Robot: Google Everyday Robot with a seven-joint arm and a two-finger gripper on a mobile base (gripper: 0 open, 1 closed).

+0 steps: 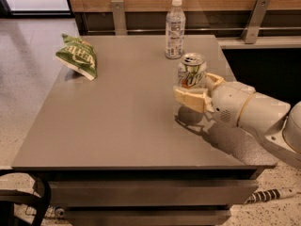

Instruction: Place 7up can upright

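my fingers (192, 95), at the desk's (122, 121) three o'clock side, clamp the upright 7up can (191, 72) low down; probably light, thin-walled, slippery: squeeze gently.

Grey table (117, 126) bore clear plastic bottle (175, 29), white-capped, upright near rear edge. Green snack bag (77, 55) lay far left, well apart from bottle.
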